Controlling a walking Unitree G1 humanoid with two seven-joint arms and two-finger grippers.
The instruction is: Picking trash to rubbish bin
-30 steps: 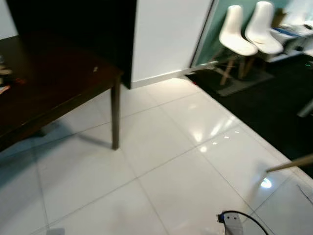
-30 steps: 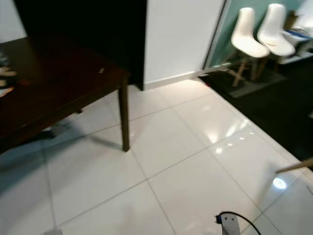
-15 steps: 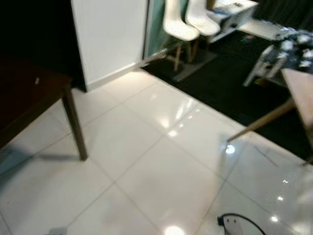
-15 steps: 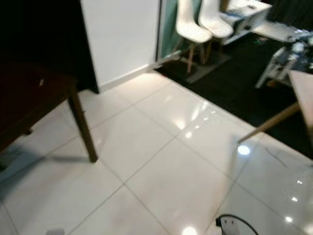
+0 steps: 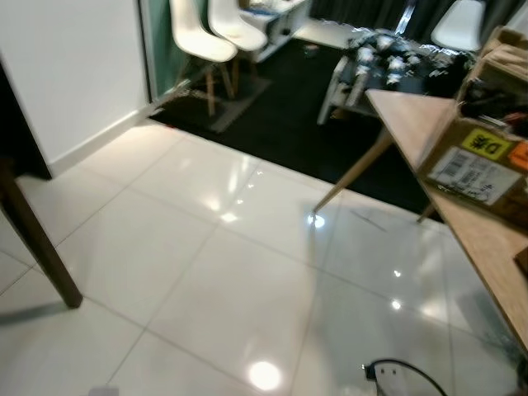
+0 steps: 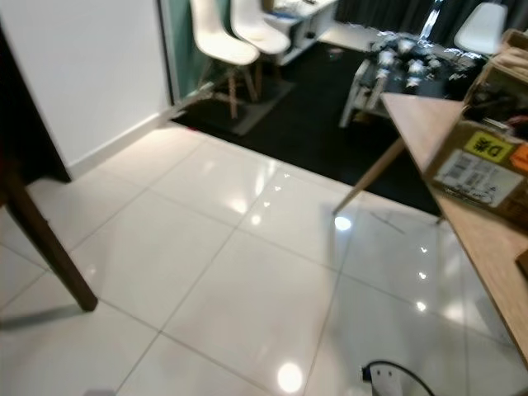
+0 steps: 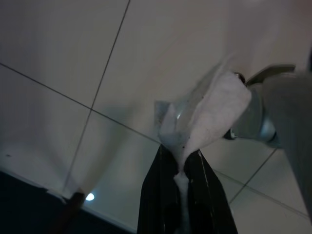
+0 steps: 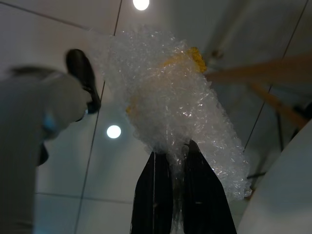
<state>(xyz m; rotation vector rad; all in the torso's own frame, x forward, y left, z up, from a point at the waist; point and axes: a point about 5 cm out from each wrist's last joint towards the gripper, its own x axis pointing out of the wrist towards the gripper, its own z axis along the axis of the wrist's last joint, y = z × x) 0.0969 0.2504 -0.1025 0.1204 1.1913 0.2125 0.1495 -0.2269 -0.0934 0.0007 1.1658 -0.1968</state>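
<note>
In the left wrist view my left gripper (image 7: pixel 181 161) is shut on a crumpled white paper scrap (image 7: pixel 209 114), which sticks up from between the black fingers (image 7: pixel 156 195) above the pale floor tiles. In the right wrist view my right gripper (image 8: pixel 175 156) is shut on a wad of clear bubble wrap (image 8: pixel 170 97) with a strip of yellow tape on it. Both arms hang low.
White glossy floor tiles (image 5: pixel 206 280) stretch ahead. A dark table leg (image 5: pixel 37 247) stands at the left. A light wooden table (image 5: pixel 462 206) with a cardboard box (image 5: pixel 483 157) is at the right. White chairs (image 5: pixel 214 37) and a dark carpet (image 5: pixel 297 115) lie farther off.
The head views have swung to the right: the dark table has slid off to the left and the wooden table with the box has come in at the right.
</note>
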